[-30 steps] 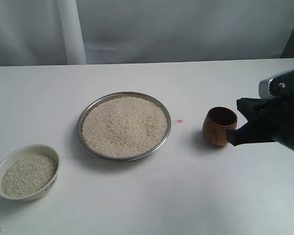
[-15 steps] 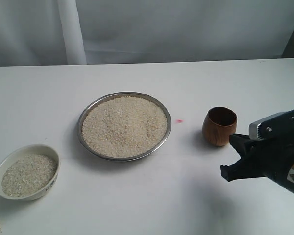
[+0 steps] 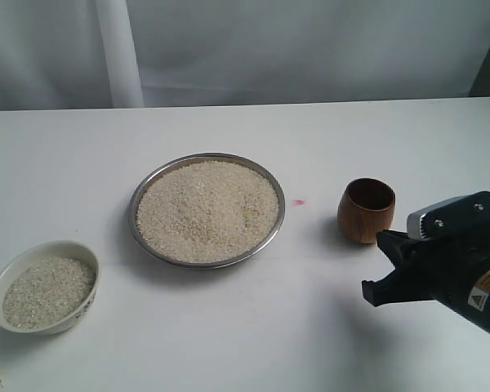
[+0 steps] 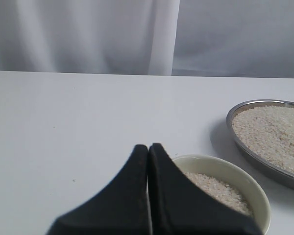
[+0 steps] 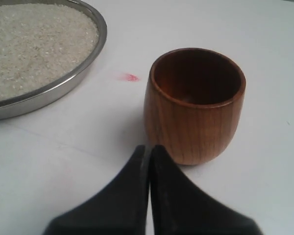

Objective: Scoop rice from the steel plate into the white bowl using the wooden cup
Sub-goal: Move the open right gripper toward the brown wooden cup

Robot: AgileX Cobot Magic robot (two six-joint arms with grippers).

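Since a second ago the right fingers (image 3: 389, 273) have come down beside the wooden cup (image 3: 366, 211). They are pressed together, holding nothing, near the cup but apart. The cup stands upright right of the steel plate (image 3: 134, 214) of rice (image 3: 208, 211), open counter between. The left fingers (image 4: 157, 186), also pressed together, hover by the white bowl (image 3: 90, 273), near left. The cup is reddish-brown, grained, dark inside.

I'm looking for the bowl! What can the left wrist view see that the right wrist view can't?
Only the left wrist view: the white bowl holding rice, and the shut left tool. Only the right wrist view: the wooden cup, a red mark, the shut right tool. Both: the steel plate on the white table.
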